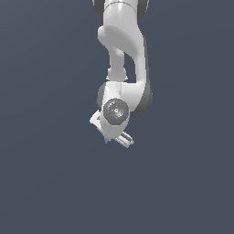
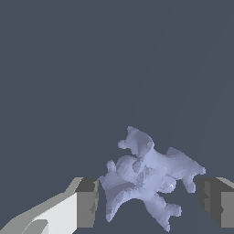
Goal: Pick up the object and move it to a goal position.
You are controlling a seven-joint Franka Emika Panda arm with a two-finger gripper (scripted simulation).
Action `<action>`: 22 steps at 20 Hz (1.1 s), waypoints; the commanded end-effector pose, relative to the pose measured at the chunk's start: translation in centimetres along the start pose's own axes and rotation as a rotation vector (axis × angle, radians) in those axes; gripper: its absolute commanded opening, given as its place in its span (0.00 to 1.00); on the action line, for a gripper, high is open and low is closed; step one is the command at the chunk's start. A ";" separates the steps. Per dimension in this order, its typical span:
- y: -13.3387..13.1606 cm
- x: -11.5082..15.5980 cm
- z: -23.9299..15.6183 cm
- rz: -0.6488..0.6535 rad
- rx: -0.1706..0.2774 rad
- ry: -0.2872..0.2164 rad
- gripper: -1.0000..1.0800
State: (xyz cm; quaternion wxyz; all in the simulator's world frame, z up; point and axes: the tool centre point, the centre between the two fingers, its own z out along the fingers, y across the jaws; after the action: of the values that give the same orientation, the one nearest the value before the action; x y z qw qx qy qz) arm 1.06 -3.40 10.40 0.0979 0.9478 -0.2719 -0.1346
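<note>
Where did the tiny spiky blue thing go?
The spiky lavender-blue lump sits between the gripper fingers in the wrist view. In the exterior view it just peeks out under the white arm's hand, on that view's left side.

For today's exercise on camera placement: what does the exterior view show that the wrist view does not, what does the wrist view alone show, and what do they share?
Only the exterior view shows the white arm from above, hiding nearly all of the object. Only the wrist view shows the object's spiky, branching shape lying between the two fingers, with a gap on each side. Both show the pale lavender-blue object, the gripper and the plain dark floor.
</note>
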 end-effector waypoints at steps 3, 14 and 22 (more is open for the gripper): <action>0.1 0.5 1.1 0.114 -0.063 -0.035 0.81; 0.2 1.0 2.5 0.281 -0.165 -0.068 0.81; 0.2 1.0 2.8 0.300 -0.178 -0.071 0.81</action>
State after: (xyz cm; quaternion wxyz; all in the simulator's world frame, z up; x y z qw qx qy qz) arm 0.92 -4.45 7.67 0.1909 0.8789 -0.4004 -0.1753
